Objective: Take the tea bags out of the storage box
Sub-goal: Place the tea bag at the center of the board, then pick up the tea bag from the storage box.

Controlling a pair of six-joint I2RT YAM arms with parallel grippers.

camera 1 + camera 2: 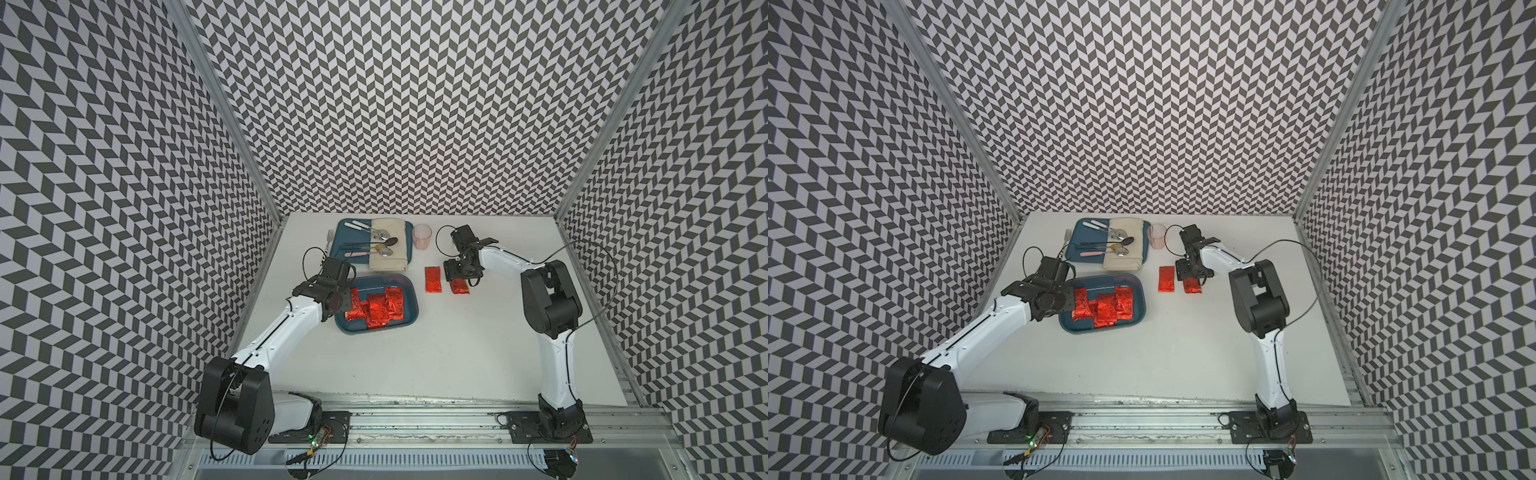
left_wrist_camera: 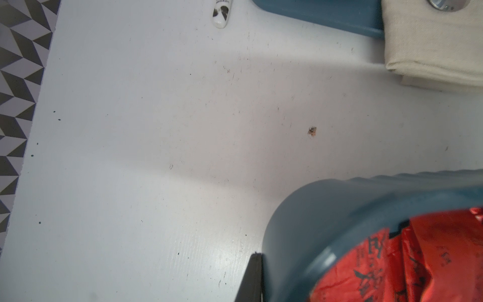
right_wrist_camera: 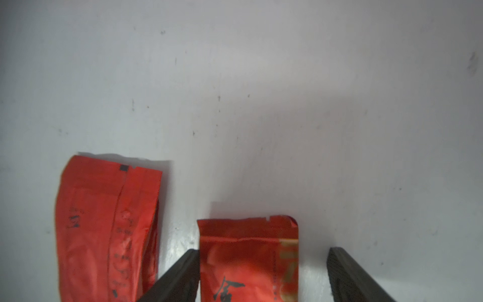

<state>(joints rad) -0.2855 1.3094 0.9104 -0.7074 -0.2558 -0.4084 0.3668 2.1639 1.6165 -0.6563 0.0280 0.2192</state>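
Note:
The teal storage box [image 1: 409, 299] [image 1: 1139, 297] sits left of centre with several red foil tea bags [image 1: 376, 309] [image 1: 1102, 307] piled inside. My left gripper [image 1: 343, 301] is shut on the box's left rim; in the left wrist view one dark finger [image 2: 251, 277] presses the outer wall [image 2: 313, 222], and the other is hidden. Two tea bags lie on the table right of the box: one [image 1: 433, 279] [image 3: 104, 230] lies free, and the other [image 1: 459, 286] [image 3: 248, 261] lies between the fingers of my open right gripper [image 3: 262, 252]. One of those fingers touches the bag's edge and the other stands off it.
Behind the box is a flat blue tray [image 1: 345, 232] with cutlery and a folded beige cloth [image 1: 388, 253]. A fork [image 1: 329, 239] lies beside it and a pink cup [image 1: 422, 237] stands to its right. Patterned walls close the left, right and back sides.

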